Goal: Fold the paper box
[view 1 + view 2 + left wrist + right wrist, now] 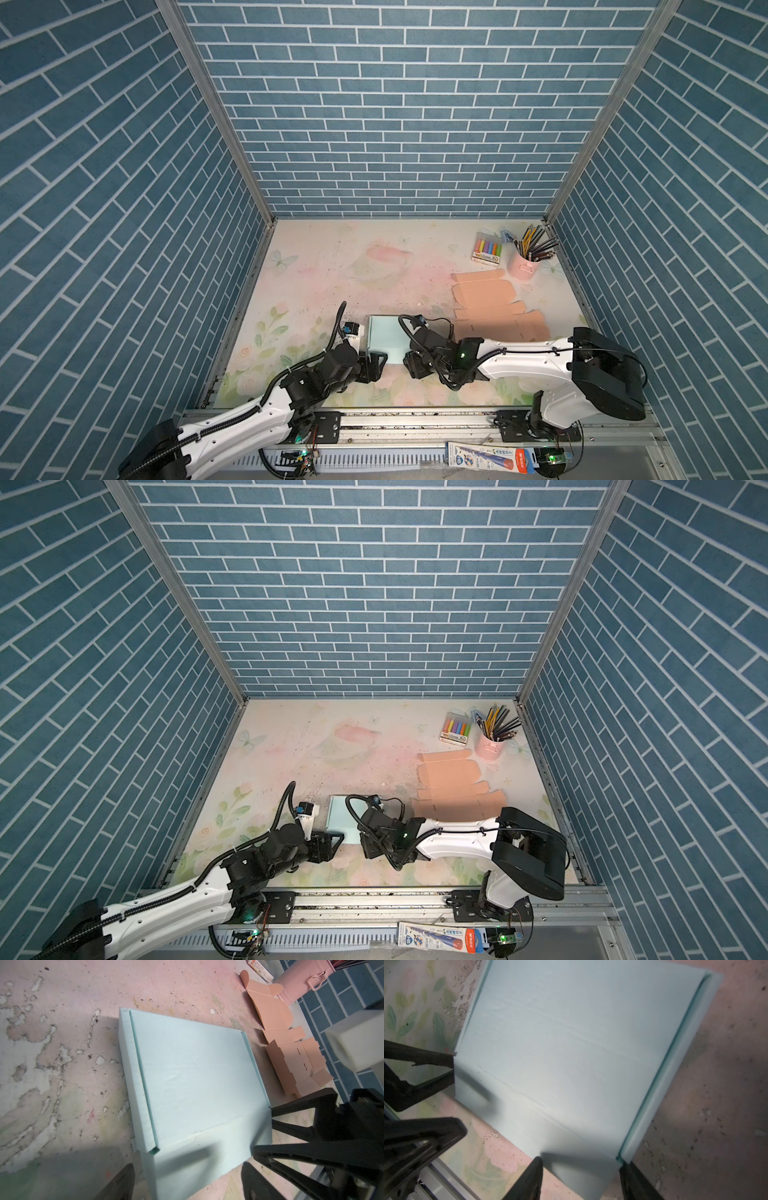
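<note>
The pale blue paper box (385, 336) is lying flat on the worktop (316, 270), near its front edge and between the two arms. The left hand (377, 365) is hovering at the box's near left corner, its fingers (124, 1182) standing wide apart with the front flap (197, 1153) between them. The right hand (411, 363) is sitting at the near right corner, its fingers (531, 1176) also apart, either side of the flap's corner. Peach card blanks (494, 307) are lying near the box on its right. A pink pencil cup (524, 268) and a marker pack (487, 249) are standing farther back, well apart from the box.
</note>
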Robot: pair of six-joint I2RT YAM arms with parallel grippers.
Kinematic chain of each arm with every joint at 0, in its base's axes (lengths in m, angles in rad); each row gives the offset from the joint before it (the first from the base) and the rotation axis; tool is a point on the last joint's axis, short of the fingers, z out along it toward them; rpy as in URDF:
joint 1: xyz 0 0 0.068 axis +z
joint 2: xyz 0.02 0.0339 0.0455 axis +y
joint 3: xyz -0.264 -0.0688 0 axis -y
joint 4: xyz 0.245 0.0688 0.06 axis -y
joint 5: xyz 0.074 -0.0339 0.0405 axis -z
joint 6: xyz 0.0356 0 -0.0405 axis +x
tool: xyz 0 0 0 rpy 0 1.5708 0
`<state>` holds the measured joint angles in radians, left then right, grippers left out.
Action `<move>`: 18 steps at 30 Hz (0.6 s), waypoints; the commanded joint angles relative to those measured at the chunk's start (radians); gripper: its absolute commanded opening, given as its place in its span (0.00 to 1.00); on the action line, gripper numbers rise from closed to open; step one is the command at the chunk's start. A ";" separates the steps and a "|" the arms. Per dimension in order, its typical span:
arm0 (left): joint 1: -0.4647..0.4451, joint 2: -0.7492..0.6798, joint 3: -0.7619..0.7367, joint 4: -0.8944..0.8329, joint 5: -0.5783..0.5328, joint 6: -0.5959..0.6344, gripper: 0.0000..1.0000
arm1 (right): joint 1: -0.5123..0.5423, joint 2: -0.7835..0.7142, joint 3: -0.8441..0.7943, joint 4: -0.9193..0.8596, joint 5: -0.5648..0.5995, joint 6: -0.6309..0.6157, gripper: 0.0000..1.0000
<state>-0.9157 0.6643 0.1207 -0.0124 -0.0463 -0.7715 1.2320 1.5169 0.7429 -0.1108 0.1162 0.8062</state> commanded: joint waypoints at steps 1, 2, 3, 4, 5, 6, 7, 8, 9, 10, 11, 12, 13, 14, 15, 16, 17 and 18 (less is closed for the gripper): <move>0.017 -0.027 0.001 -0.048 -0.020 0.018 0.82 | -0.010 0.012 -0.012 0.004 0.014 -0.012 0.60; 0.024 -0.031 0.007 -0.052 -0.021 0.025 0.82 | -0.011 0.013 -0.012 0.004 0.016 -0.012 0.60; 0.033 -0.030 0.013 -0.056 -0.020 0.035 0.82 | -0.013 0.011 -0.014 0.004 0.016 -0.013 0.60; 0.047 -0.028 0.021 -0.056 -0.017 0.048 0.83 | -0.014 0.011 -0.013 0.004 0.016 -0.013 0.60; 0.061 -0.023 0.026 -0.053 -0.014 0.061 0.83 | -0.015 0.011 -0.013 0.003 0.016 -0.013 0.60; 0.081 -0.012 0.035 -0.049 -0.008 0.078 0.83 | -0.018 0.011 -0.013 0.003 0.015 -0.014 0.60; 0.104 0.000 0.044 -0.042 0.004 0.095 0.83 | -0.020 0.012 -0.013 0.002 0.013 -0.015 0.60; 0.127 0.015 0.051 -0.033 0.016 0.110 0.83 | -0.022 0.013 -0.013 0.001 0.014 -0.016 0.60; 0.155 0.034 0.061 -0.019 0.033 0.131 0.83 | -0.025 0.014 -0.011 0.000 0.013 -0.019 0.60; 0.182 0.056 0.071 -0.003 0.046 0.153 0.83 | -0.027 0.015 -0.011 0.000 0.012 -0.020 0.60; 0.206 0.076 0.082 0.008 0.056 0.169 0.83 | -0.030 0.017 -0.011 0.001 0.011 -0.021 0.60; 0.229 0.099 0.092 0.023 0.069 0.188 0.83 | -0.032 0.020 -0.010 0.003 0.008 -0.022 0.60; 0.248 0.125 0.102 0.042 0.083 0.202 0.84 | -0.034 0.024 -0.008 0.001 0.006 -0.024 0.60; 0.263 0.149 0.108 0.062 0.092 0.214 0.84 | -0.036 0.026 -0.006 0.000 0.006 -0.024 0.60; 0.274 0.170 0.113 0.079 0.098 0.224 0.83 | -0.038 0.028 -0.003 -0.003 0.006 -0.026 0.60; 0.279 0.195 0.118 0.099 0.103 0.231 0.83 | -0.041 0.030 -0.001 -0.003 0.005 -0.027 0.60; 0.282 0.218 0.125 0.113 0.105 0.239 0.83 | -0.043 0.032 0.000 -0.003 0.004 -0.028 0.60; 0.283 0.236 0.130 0.123 0.102 0.245 0.83 | -0.045 0.032 0.001 -0.005 0.005 -0.030 0.60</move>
<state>-0.6449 0.8665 0.2218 0.0460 0.0341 -0.5812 1.1969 1.5314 0.7433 -0.1036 0.1112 0.8024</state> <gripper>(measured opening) 0.832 0.603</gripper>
